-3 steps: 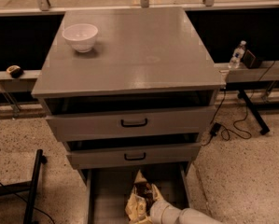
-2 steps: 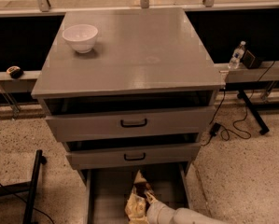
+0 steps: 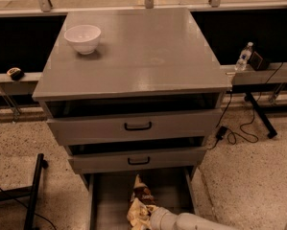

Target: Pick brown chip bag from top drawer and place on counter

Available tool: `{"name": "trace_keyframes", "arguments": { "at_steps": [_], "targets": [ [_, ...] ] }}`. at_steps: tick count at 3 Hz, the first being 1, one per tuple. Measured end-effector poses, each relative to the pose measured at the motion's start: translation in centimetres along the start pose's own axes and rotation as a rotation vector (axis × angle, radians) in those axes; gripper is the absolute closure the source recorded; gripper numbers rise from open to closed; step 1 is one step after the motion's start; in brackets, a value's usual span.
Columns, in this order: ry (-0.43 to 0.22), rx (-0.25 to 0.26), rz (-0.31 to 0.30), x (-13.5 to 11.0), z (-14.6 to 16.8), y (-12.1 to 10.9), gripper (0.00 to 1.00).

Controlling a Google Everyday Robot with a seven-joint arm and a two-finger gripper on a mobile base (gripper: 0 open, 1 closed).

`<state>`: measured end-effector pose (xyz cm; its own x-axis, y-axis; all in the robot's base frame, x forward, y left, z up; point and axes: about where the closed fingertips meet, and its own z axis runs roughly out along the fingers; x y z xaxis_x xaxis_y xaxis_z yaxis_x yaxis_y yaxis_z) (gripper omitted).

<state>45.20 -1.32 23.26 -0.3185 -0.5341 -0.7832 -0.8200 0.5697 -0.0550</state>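
Note:
The brown chip bag [image 3: 141,194] lies in the lowest drawer [image 3: 104,200], which is pulled out farthest; its pale cream-yellow end points to the front. My gripper [image 3: 151,214] comes in from the bottom right on the white arm [image 3: 191,222] and sits right at the bag's front end, partly hidden by it. The counter [image 3: 143,56] is the broad grey top of the cabinet. The top drawer [image 3: 133,126] and the middle drawer [image 3: 138,160] are each open a little.
A white bowl [image 3: 82,38] stands on the counter's back left corner. A water bottle [image 3: 243,57] and a dark box [image 3: 258,60] sit on the narrow ledge at the right. Cables [image 3: 239,133] lie on the floor. A black stand leg [image 3: 32,195] is at the lower left.
The arm has slid a little to the left, closer against the bag's front end. The bag has shifted a little to the left; the drawers have not moved.

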Motion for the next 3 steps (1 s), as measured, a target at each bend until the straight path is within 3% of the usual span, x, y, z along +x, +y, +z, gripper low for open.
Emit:
{"name": "trace_keyframes", "arguments": {
  "at_steps": [1, 2, 3],
  "targets": [
    [-0.082, -0.032, 0.056, -0.7, -0.8, -0.5, 1.00],
    [-0.289, 0.043, -0.122, -6.8, -7.2, -6.7, 1.00],
    [-0.417, 0.060, -0.280, -11.6, -12.7, -9.0, 1.00]
  ]
}}
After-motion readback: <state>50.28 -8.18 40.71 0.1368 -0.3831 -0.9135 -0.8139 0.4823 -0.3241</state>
